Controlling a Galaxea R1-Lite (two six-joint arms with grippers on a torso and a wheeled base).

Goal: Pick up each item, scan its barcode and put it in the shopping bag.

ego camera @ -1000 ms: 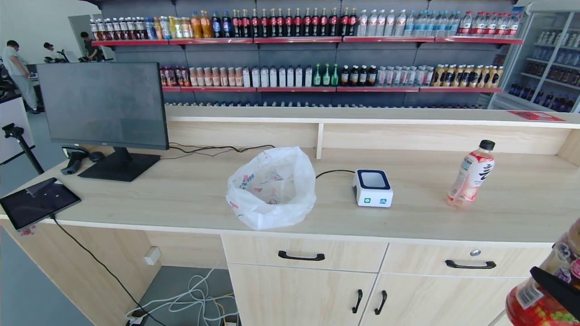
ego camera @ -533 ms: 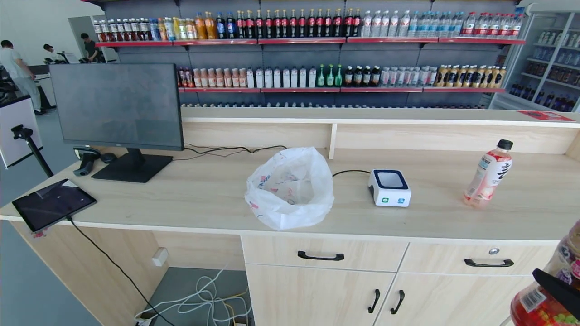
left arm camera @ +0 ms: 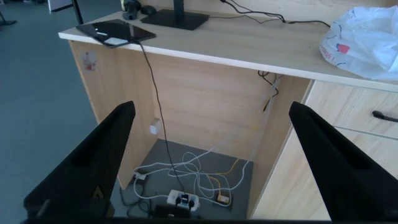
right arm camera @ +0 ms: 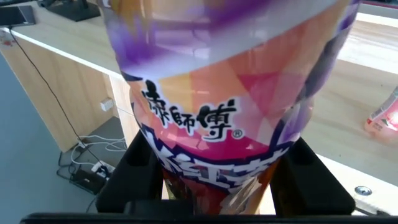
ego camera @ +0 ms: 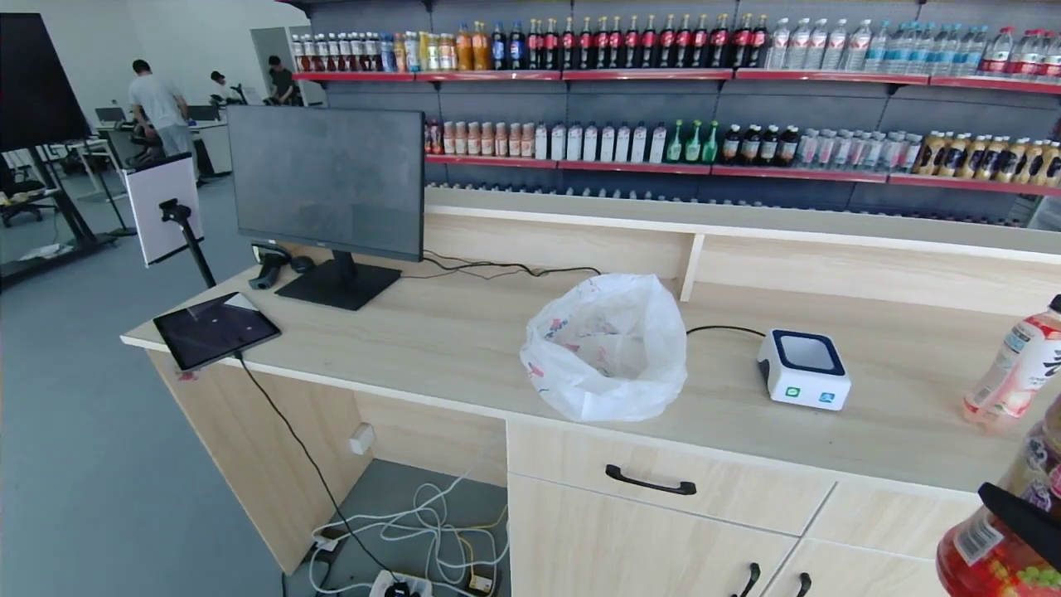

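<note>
My right gripper (ego camera: 1024,516) is shut on a drink bottle (ego camera: 999,547) with a purple, orange and pink label, held in front of the counter's right end, below its top. In the right wrist view the bottle (right arm camera: 224,93) stands between the two black fingers (right arm camera: 134,171). A white shopping bag (ego camera: 605,348) sits open on the counter's middle, and a white scanner (ego camera: 804,369) lies just right of it. A pink bottle (ego camera: 1015,373) stands upright at the far right. My left gripper (left arm camera: 211,155) is open, low before the counter's left end.
A monitor (ego camera: 327,186) and a tablet (ego camera: 215,329) occupy the counter's left end. The raised back ledge (ego camera: 746,224) runs behind the bag. Drawers with black handles (ego camera: 649,481) face me. Cables and a power strip (left arm camera: 180,199) lie on the floor under the counter.
The whole head picture has slid right, so the camera has turned left. The bottle stays in my right gripper at the same spot in the picture.
</note>
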